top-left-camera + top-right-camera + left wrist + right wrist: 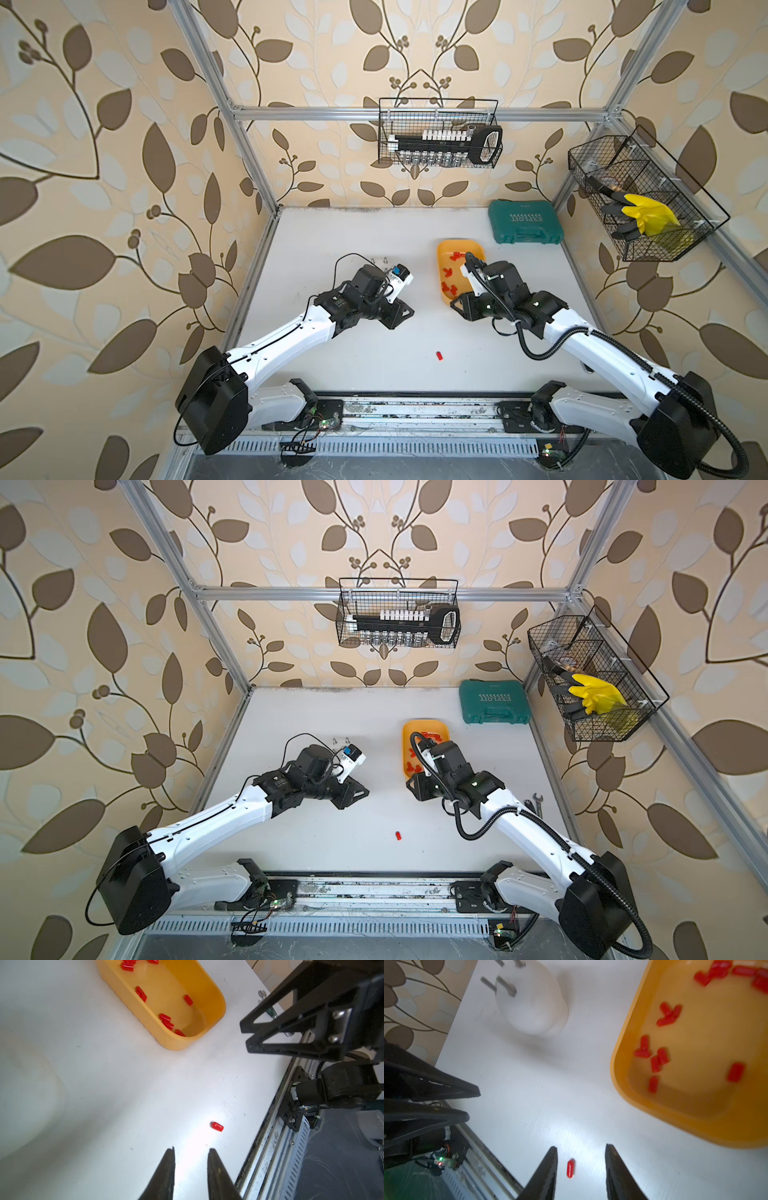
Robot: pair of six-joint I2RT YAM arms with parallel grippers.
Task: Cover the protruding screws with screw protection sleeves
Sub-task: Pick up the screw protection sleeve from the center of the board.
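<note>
On the desk point(353, 232) near the front rail point(415, 409): lone sleeve point(439, 355), flat on its side, well apart from the screws point(506, 986) atop the dome point(537, 1012) and outside the tray point(623, 1088). Apart and empty: left fingers point(166, 1174), right fingers point(549, 1167). Best bet: lower the right fingers astride it, close slowly across its width, lift gently, keep open end down for a screw.

You have four screws point(506, 986) on one white dome point(533, 1007), one yellow tray point(623, 1076) holding at least a dozen red caps point(735, 1072), the rest too blurred to count, one loose cap point(570, 1168) well apart from the tray, one green case point(524, 222) beyond it, two wire baskets point(390, 124).
</note>
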